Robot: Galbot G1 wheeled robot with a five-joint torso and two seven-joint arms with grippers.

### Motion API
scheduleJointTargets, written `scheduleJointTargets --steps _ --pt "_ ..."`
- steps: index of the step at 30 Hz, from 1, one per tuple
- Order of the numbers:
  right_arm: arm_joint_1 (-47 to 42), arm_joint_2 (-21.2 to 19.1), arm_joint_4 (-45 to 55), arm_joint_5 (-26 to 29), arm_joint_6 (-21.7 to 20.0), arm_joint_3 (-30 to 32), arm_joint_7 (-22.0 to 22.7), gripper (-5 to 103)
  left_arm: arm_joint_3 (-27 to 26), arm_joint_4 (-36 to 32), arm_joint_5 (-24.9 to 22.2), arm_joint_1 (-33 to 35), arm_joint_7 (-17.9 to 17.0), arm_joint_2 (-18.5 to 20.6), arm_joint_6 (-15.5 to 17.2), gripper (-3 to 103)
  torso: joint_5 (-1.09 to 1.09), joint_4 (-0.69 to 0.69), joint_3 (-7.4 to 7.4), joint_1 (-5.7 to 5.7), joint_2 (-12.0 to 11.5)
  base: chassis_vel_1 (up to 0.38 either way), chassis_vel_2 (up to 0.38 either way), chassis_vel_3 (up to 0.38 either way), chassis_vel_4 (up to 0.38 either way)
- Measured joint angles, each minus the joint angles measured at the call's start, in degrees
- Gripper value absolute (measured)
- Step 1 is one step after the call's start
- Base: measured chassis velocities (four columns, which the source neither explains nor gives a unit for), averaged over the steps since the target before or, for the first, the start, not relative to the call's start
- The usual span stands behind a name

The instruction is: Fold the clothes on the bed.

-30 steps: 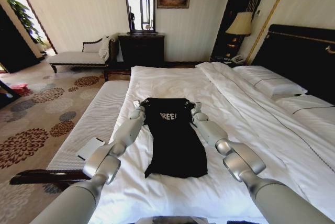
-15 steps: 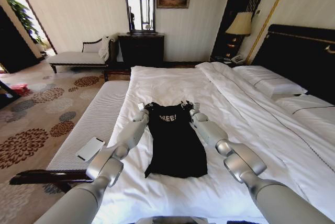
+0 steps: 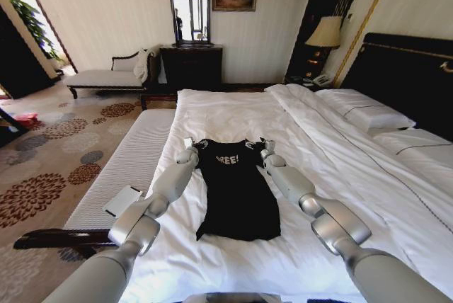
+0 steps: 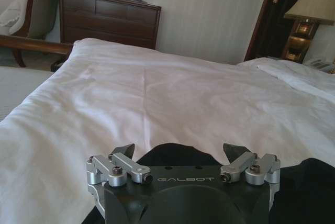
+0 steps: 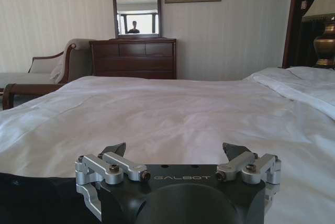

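The clothes, one black T-shirt (image 3: 237, 190) with white lettering, lie flat on the white bed (image 3: 233, 108), collar end away from me. My left gripper (image 3: 187, 146) sits at the shirt's far left shoulder and my right gripper (image 3: 263, 146) at its far right shoulder. In the left wrist view the left gripper (image 4: 179, 149) is open, low over the shirt's black fabric (image 4: 306, 187). The right wrist view shows the right gripper (image 5: 175, 149) open too, with black fabric (image 5: 31, 198) beside it and white sheet between its fingers.
A light padded bench (image 3: 131, 158) runs along the bed's left side with a white flat item (image 3: 122, 201) on it. Pillows (image 3: 368, 113) and the dark headboard (image 3: 410, 76) are on the right. A dresser (image 3: 191, 66) and chaise (image 3: 106, 76) stand by the far wall.
The shirt's far edge has dropped slightly toward me and now sags in the middle, with the shoulders about as wide as before. Both grippers opened at the shoulders.
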Motion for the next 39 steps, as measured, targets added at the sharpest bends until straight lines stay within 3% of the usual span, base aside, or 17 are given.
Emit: scheduleJointTargets --steps 1,2,6,10,15,19,20,23,26,28,29,31,36,39 --pt "0.0 0.0 0.0 0.0 0.0 0.0 0.0 100 0.0 0.0 0.0 0.0 0.0 0.0 0.0 91 0.00 0.00 0.00 0.00 0.0 0.000 0.000 0.000 0.000" --pt "-0.7 -1.4 2.0 1.1 -0.4 -0.1 0.6 100 1.3 -3.6 -1.0 1.0 -0.9 1.6 0.4 99 0.02 0.04 0.00 0.00 0.0 0.000 0.000 0.000 0.000" --pt "-3.6 -5.7 8.5 4.0 -1.7 0.0 2.3 100 3.0 -10.3 -2.1 3.1 -3.5 5.3 0.9 100 0.02 0.10 0.00 0.00 0.0 0.000 0.000 0.000 0.000" --pt "-11.8 -12.8 22.1 6.9 -4.1 2.7 4.5 100 5.3 -23.1 -4.7 8.1 -7.0 14.1 1.8 100 0.02 0.07 0.00 0.00 0.0 0.000 0.000 0.000 0.000" --pt "-17.2 -16.7 32.0 6.8 -5.1 6.3 6.0 100 6.0 -32.6 -6.1 12.5 -8.1 19.9 2.2 100 0.01 0.10 -0.01 -0.01 0.0 0.000 0.000 0.000 0.000" --pt "-28.6 -22.2 45.0 6.9 -7.3 15.9 8.3 100 3.6 -45.3 -8.3 19.6 -8.8 27.8 2.5 100 -0.01 0.10 -0.01 -0.01 0.0 0.000 0.000 0.000 0.000" --pt "-28.6 -22.2 45.0 6.9 -7.3 15.9 8.3 100 3.6 -45.3 -8.3 19.6 -8.8 27.8 2.5 100 -0.01 0.10 -0.01 -0.01 0.0 0.000 0.000 0.000 0.000" --pt "-38.9 -24.2 52.2 7.2 -7.7 23.8 8.9 100 0.1 -52.4 -8.5 25.2 -8.8 32.6 2.6 100 0.02 0.02 -0.02 -0.01 0.0 0.000 0.000 0.000 0.000" --pt "-44.2 -24.5 56.1 7.2 -7.4 27.6 9.1 100 -3.1 -57.0 -8.1 30.3 -8.5 35.6 2.6 100 0.01 0.01 -0.02 -0.02 0.0 0.000 0.000 0.000 0.000" --pt "-49.0 -24.1 59.9 7.3 -7.1 30.2 9.2 100 -8.3 -62.3 -7.3 38.0 -8.0 38.6 2.5 100 0.01 0.09 -0.02 -0.03 0.0 0.000 0.000 0.000 0.000" --pt "-49.0 -24.1 59.9 7.3 -7.1 30.2 9.2 100 -8.3 -62.3 -7.3 38.0 -8.0 38.6 2.5 100 0.01 0.09 -0.02 -0.03 0.0 0.000 0.000 0.000 0.000" --pt "-54.6 -23.0 64.2 8.3 -7.5 33.5 9.6 100 -12.3 -65.8 -6.1 44.3 -7.4 40.3 2.1 100 0.00 0.16 -0.01 -0.02 0.0 0.000 0.000 0.000 0.000" --pt "-67.9 -21.0 73.0 8.9 -8.9 41.4 8.5 100 -19.8 -71.3 -3.7 54.9 -6.1 41.0 1.4 100 -0.01 0.04 -0.01 -0.01 0.0 0.000 0.000 0.000 0.000" --pt "-75.8 -19.7 78.7 10.3 -9.6 46.3 6.9 100 -23.1 -75.1 -3.5 61.2 -5.7 39.9 1.5 100 0.01 0.09 -0.02 -0.02 0.0 0.000 0.000 0.000 0.000"
